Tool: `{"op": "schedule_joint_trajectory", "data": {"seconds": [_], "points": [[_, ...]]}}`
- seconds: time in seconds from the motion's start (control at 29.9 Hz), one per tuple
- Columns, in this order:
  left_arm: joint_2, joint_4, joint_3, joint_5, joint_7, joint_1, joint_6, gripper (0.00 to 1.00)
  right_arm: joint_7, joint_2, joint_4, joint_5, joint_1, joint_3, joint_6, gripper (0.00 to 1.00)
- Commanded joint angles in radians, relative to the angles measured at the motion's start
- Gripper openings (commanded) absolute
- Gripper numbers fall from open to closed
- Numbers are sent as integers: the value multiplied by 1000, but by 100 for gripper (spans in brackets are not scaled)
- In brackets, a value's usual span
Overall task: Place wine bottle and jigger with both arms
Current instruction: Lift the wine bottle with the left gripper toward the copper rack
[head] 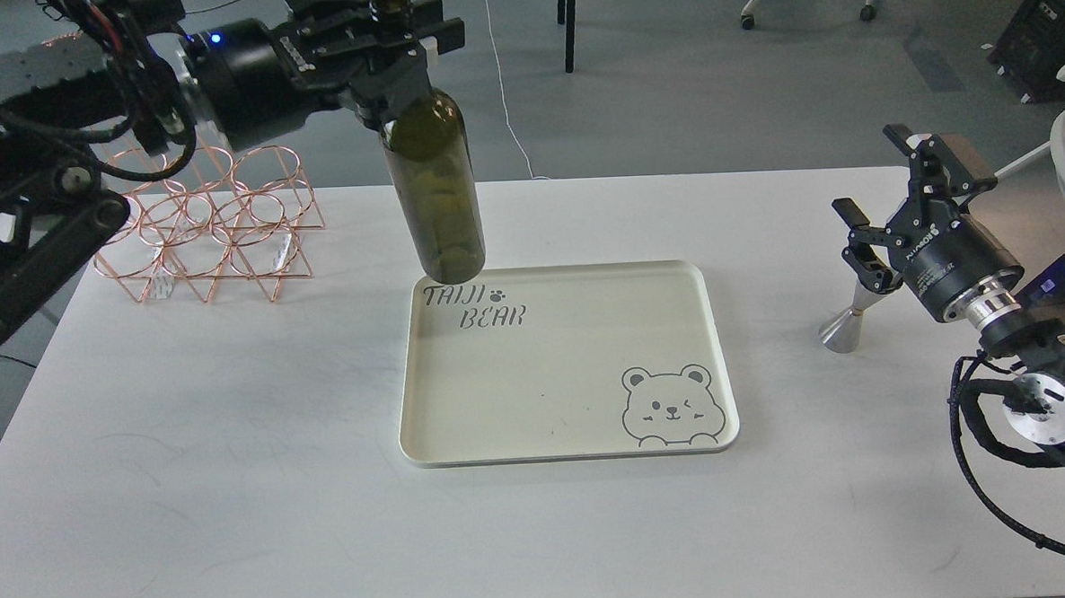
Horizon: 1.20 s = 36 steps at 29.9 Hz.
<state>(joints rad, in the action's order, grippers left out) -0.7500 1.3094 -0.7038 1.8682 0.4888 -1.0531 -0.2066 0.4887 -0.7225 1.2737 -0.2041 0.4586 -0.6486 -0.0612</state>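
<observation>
Big white table (pixel 235 492) takes up most of the view, with grey office floor behind it. Sitting roughly in the middle is a cream tray (pixel 719 345) with rounded corners, "TAIJI BEAR" printed at its far left corner and a winking bear drawn at the near right corner.

Left arm (pixel 58 131) comes in from the top left, bulky and black with cables all over it. Its left gripper (pixel 378 50) is clamped around the neck and shoulder of the wine bottle (pixel 433 186). The bottle is dark olive green and hangs a bit tilted, with its bottom at the tray's far left edge right above the lettering. Can't really tell if the base is touching the tray or is somewhere above it.

Behind the left arm there's a copper wire rack (pixel 215 232) on the table's far left, made of rings and triangles.

Right arm (pixel 1029 340) comes in from the right edge. The right gripper (pixel 881 248) has its fingers spread, and the top of the jigger (pixel 848 321) is tucked up by the lower fingers. It's not actually pinching it. The jigger is a small shiny steel cone thing standing on the table, well right of the tray.
</observation>
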Motion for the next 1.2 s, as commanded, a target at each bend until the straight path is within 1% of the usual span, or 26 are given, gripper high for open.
{"op": "schedule_joint_trajectory", "data": {"seconds": [0.0, 0.1, 0.17, 0.23, 0.4, 0.6, 0.84, 0.97, 1.07, 1.17], "points": [[-35, -134, 3, -15, 0, -89, -31, 9, 0, 0, 0, 0, 0, 3, 1, 97], [-43, -235, 6, -14, 0, -126, -33, 9, 0, 2, 0, -1, 0, 3, 1, 97], [-49, -298, 7, -7, 0, -127, -33, 9, 0, 2, 0, -3, 0, 4, 1, 97], [-69, -326, 30, -6, 0, -126, -33, 9, 0, 2, 0, -15, 0, 4, 1, 97], [-100, -346, 138, -11, 0, -143, -25, 9, 0, 2, 0, -23, 0, 4, 3, 97], [-101, -369, 145, -7, 0, -136, -24, 9, 0, 2, 0, -23, 0, 4, 3, 97], [-88, -433, 147, -9, 0, -134, -22, 9, 0, 2, 0, -21, 0, 4, 3, 97], [-88, -450, 202, -15, 0, -142, -17, 10, 0, 2, 0, -23, 0, 3, 3, 97], [-86, -460, 210, -15, 0, -140, 4, 10, 0, 2, 0, -23, 0, 3, 3, 97], [-80, -463, 210, -15, 0, -137, 7, 10, 0, 2, 0, -21, 0, 3, 3, 97]]}}
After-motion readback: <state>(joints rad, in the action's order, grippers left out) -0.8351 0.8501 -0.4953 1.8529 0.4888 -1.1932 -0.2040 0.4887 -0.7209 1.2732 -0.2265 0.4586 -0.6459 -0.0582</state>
